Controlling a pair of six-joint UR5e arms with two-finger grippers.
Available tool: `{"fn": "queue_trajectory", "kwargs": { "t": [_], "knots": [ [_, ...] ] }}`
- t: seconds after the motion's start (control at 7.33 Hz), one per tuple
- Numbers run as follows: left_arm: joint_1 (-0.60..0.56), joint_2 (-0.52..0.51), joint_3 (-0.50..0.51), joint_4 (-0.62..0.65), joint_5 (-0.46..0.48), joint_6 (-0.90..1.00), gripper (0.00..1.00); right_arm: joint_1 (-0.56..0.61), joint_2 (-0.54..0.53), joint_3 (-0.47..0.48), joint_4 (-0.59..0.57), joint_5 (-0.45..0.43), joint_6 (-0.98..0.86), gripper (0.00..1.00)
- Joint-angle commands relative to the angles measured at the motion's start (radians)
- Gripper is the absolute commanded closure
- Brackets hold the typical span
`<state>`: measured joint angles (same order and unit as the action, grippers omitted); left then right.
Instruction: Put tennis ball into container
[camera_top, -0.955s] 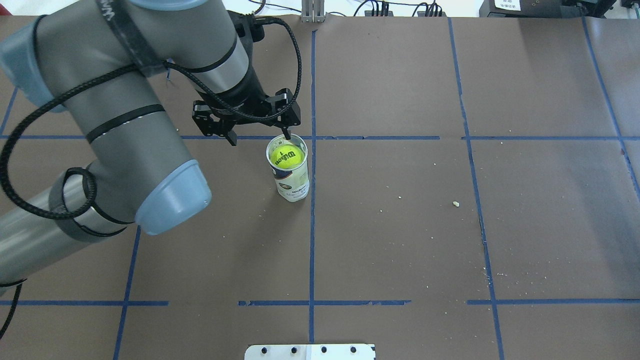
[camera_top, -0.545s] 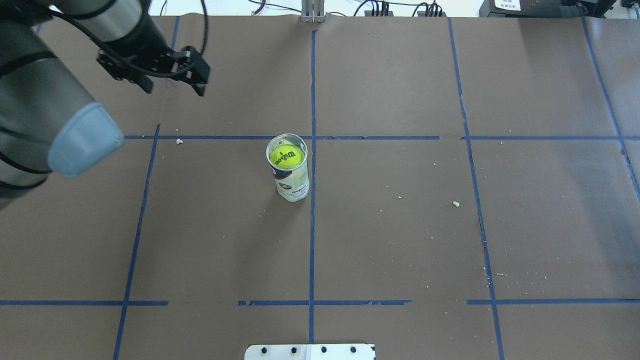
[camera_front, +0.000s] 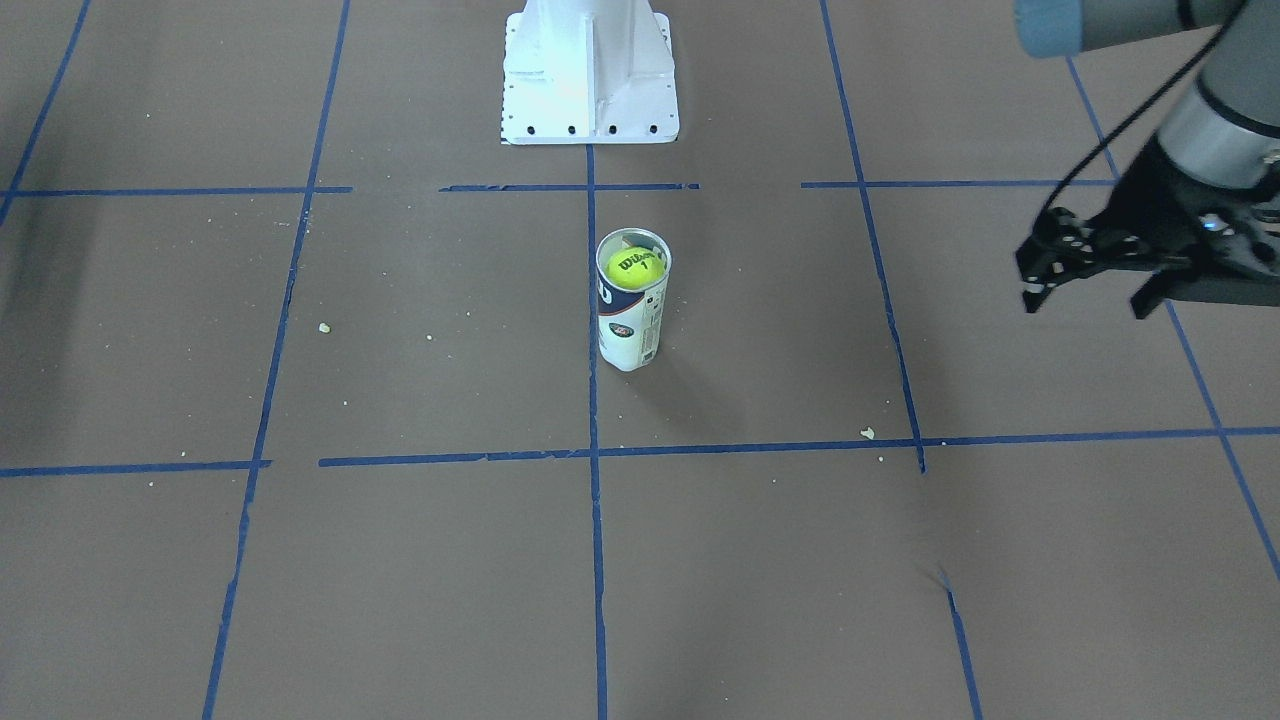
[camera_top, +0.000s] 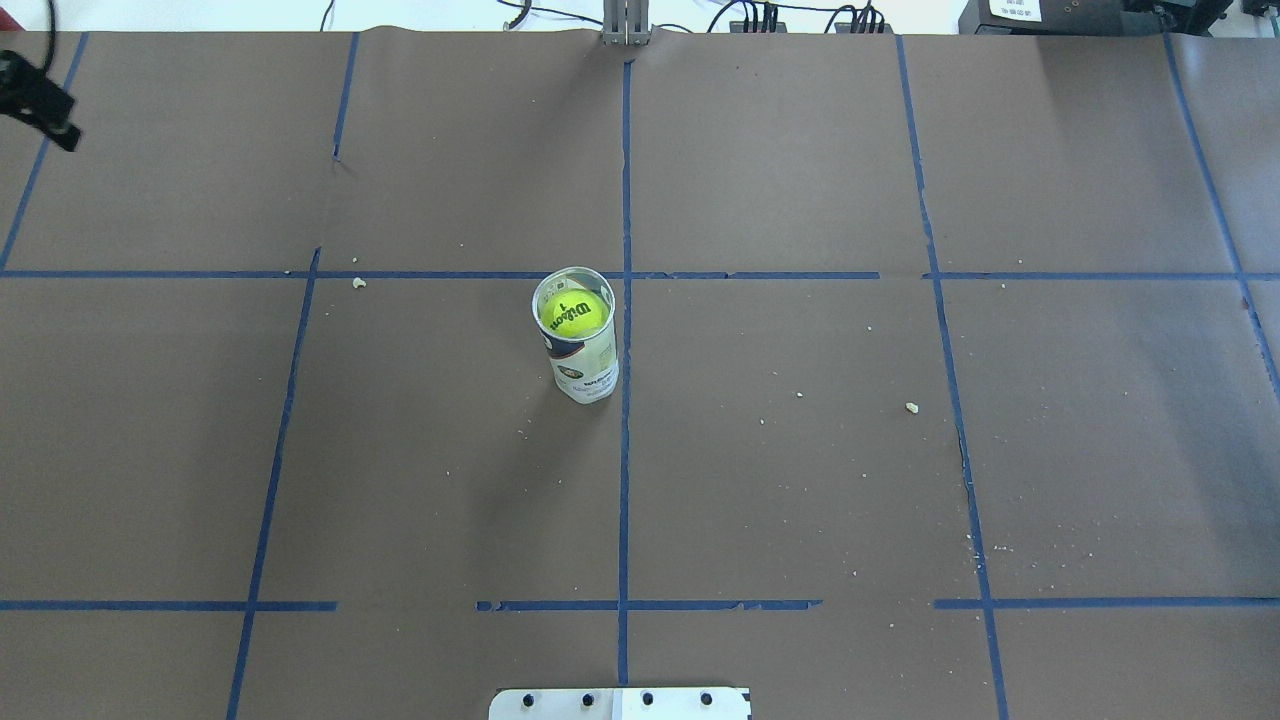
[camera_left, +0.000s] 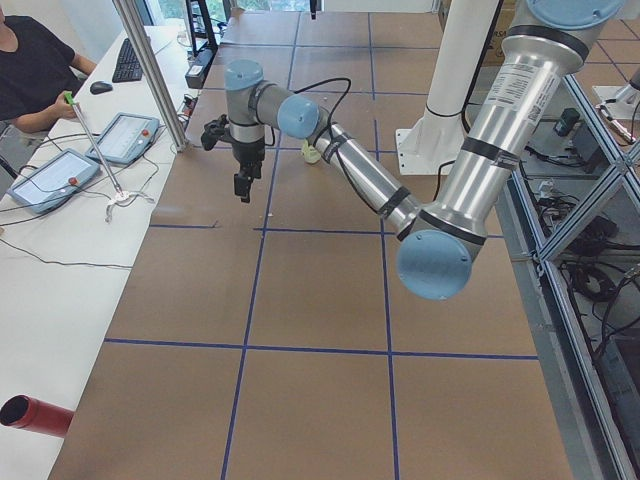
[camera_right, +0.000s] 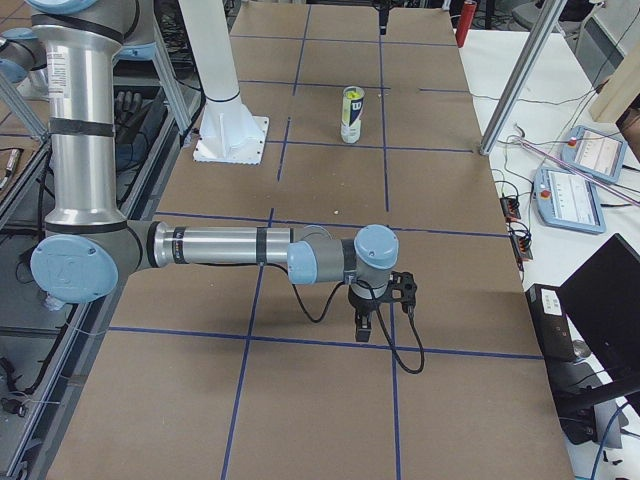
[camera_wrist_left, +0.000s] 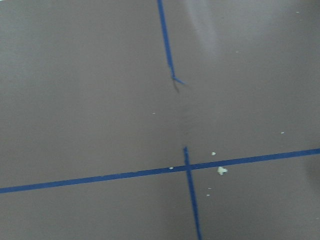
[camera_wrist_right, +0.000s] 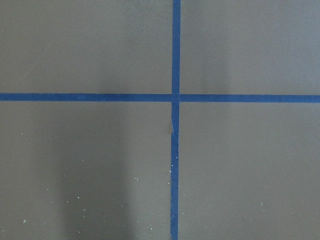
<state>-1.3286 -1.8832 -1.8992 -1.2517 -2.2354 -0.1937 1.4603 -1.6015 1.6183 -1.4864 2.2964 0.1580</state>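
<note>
The tennis ball (camera_top: 573, 312) sits inside the top of the upright container (camera_top: 587, 368), with its black lettering facing up. The front-facing view shows the same ball (camera_front: 636, 267) in the white and dark-blue container (camera_front: 630, 330), near the table's middle. My left gripper (camera_front: 1086, 298) hangs open and empty, far off to the robot's left of the container. In the overhead view only one of its fingers (camera_top: 40, 105) shows, at the left edge. My right gripper (camera_right: 365, 326) hovers over the table's right end, far from the container. It is open.
The white pedestal base (camera_front: 590, 90) stands behind the container on the robot's side. Blue tape lines grid the brown table cover, which is dotted with small crumbs (camera_top: 911, 407). An operator (camera_left: 30, 70) and tablets (camera_left: 125, 135) are at a side table, and a red cylinder (camera_left: 35, 415) lies near its end.
My left arm has pulled away from just above the container, moving left and toward the far edge, almost out of the overhead view. The ball and container have not moved.
</note>
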Motion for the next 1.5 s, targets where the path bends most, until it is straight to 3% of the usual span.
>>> {"fn": "queue_trajectory", "kwargs": {
  "t": [0.0, 0.27, 0.55, 0.68, 0.82, 1.36],
  "knots": [
    [-0.215, 0.142, 0.119, -0.002, -0.035, 0.335, 0.0, 0.0, 0.0, 0.0, 0.0, 0.0, 0.0, 0.0],
    [-0.302, 0.151, 0.26, -0.006, -0.035, 0.445, 0.0, 0.0, 0.0, 0.0, 0.0, 0.0, 0.0, 0.0],
    [-0.3, 0.254, 0.354, -0.288, -0.035, 0.433, 0.0, 0.0, 0.0, 0.0, 0.0, 0.0, 0.0, 0.0],
    [-0.299, 0.254, 0.383, -0.334, -0.035, 0.357, 0.0, -0.002, 0.0, 0.0, 0.0, 0.0, 0.0, 0.0],
    [-0.299, 0.251, 0.374, -0.336, -0.035, 0.276, 0.0, 0.0, 0.0, 0.0, 0.0, 0.0, 0.0, 0.0],
    [-0.29, 0.252, 0.367, -0.322, -0.073, 0.264, 0.0, -0.002, 0.0, 0.0, 0.0, 0.0, 0.0, 0.0]
  ]
}}
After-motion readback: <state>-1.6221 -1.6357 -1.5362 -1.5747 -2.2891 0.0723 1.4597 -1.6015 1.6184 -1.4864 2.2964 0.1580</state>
